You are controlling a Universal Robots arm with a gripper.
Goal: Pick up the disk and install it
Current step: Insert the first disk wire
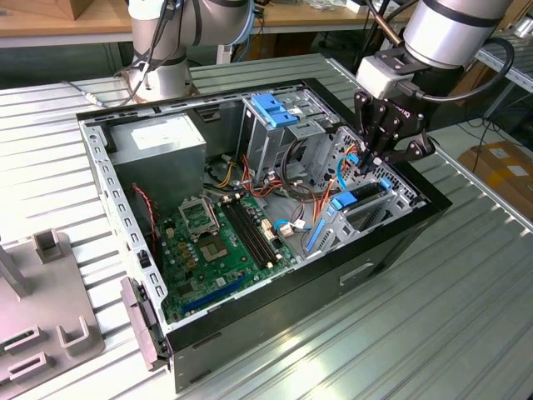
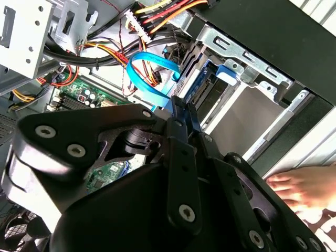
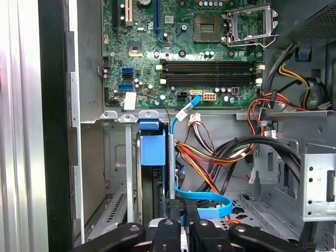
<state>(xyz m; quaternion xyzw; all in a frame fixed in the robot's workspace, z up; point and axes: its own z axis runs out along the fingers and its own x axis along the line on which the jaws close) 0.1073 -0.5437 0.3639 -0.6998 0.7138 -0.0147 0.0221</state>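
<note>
In the front bay of the open computer case (image 1: 391, 242), the disk (image 1: 354, 198) stands on edge in its metal slot, its blue bracket (image 3: 153, 149) facing the case's open side and its black body sunk into the bay below it. Just beside it, the end effector (image 1: 372, 162) reaches down into the case with its fingers (image 3: 176, 220) clenched together; in both wrist views they are close to the disk but apart from it. A blue flat cable (image 3: 210, 202) loops behind the fingertips, among orange and black wires. The green motherboard (image 1: 212, 242) lies further in, and the grey power-supply box (image 1: 158, 142) fills the far corner. The case rests on a ribbed metal bench (image 1: 400, 333). In the second wrist view a person's hand (image 2: 307, 189) rests outside the case wall.
</note>
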